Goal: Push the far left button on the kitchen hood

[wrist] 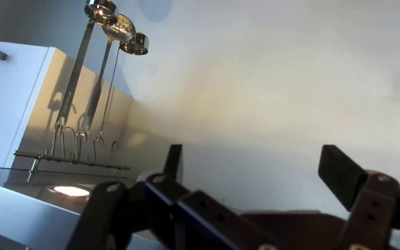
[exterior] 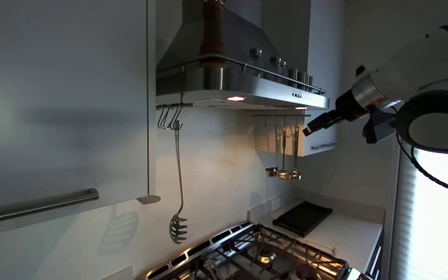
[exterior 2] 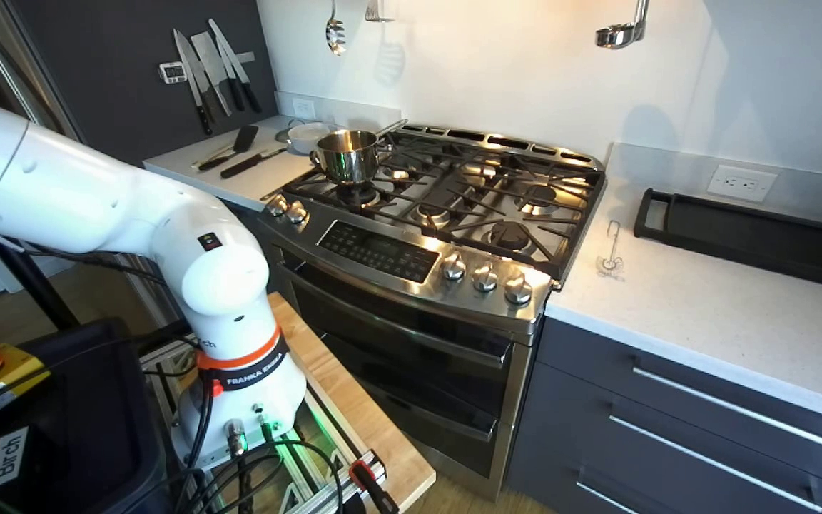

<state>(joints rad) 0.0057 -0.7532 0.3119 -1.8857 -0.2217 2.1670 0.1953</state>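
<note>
The kitchen hood [exterior: 255,82] is stainless steel with a sloped canopy, a railing and a flat lit rim. A row of small dark buttons [exterior: 297,95] is on its front rim in an exterior view. My gripper [exterior: 308,130] is apart from the hood, to the right of the buttons and lower than the rim in that view. In the wrist view my gripper [wrist: 250,147] is open, with nothing between its fingers and the pale wall behind. The hood's rim [wrist: 23,211] shows at the lower left there, partly hidden by a finger; the buttons do not show.
Ladles and a spoon [exterior: 284,149] hang from a rail under the hood. A spaghetti server [exterior: 179,182] hangs at the left. A grey cabinet [exterior: 60,97] stands at the left. Below is a stove [exterior 2: 447,214] with a pot [exterior 2: 349,158]. A black tray [exterior 2: 760,235] lies on the counter.
</note>
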